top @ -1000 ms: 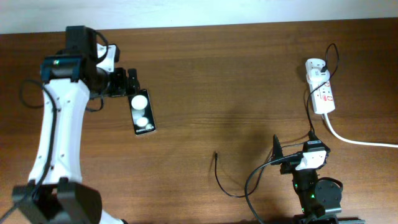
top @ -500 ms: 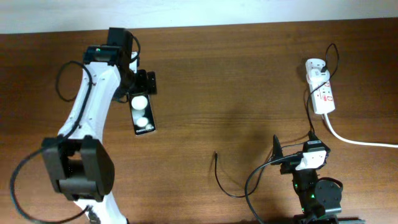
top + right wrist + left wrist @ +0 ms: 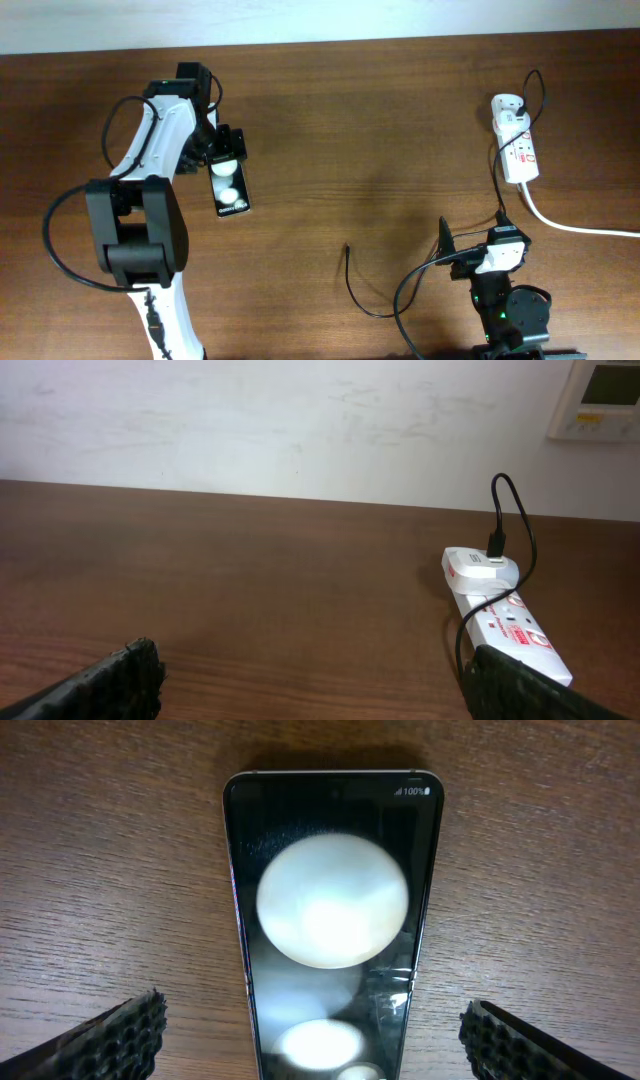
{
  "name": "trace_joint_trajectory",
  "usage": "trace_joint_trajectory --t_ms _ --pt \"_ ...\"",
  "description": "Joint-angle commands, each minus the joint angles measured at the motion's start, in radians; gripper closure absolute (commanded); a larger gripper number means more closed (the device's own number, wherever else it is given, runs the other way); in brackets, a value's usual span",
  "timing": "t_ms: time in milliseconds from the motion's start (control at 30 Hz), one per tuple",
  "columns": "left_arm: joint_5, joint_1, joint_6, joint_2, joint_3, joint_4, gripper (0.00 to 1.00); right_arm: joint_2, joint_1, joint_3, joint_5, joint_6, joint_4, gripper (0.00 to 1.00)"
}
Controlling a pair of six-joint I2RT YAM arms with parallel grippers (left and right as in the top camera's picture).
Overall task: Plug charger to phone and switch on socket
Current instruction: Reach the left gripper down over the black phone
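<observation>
We see left fingers (image 3: 105, 1040) spread wide either side of the phone (image 3: 333, 920), not touching it. The phone lies flat on the table (image 3: 380, 150), left side. Right fingers (image 3: 100, 685) are spread too, holding nothing. The charger (image 3: 365, 305) has its tip loose mid-table and its adapter in the socket (image 3: 520, 150), far right.

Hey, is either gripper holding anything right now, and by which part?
Nothing is held. The left gripper is open, its fingers either side of the phone without touching it; the right gripper is open with nothing between its fingers.
</observation>
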Motion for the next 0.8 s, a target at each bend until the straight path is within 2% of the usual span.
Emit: trace_joint_trajectory --t_ms 0,400,767 --pt "-0.003 -0.001 -0.018 0.014 0.016 0.003 0.01 -0.007 0.01 -0.005 -0.006 0.004 -0.005 0.01" --pt "-0.006 -0.017 -0.048 0.025 0.007 0.028 0.01 -0.007 0.01 -0.005 -0.006 0.004 -0.005 0.01" --pt "-0.003 -0.017 -0.071 0.025 -0.076 0.062 0.01 -0.007 0.01 -0.005 -0.006 0.004 -0.005 0.01"
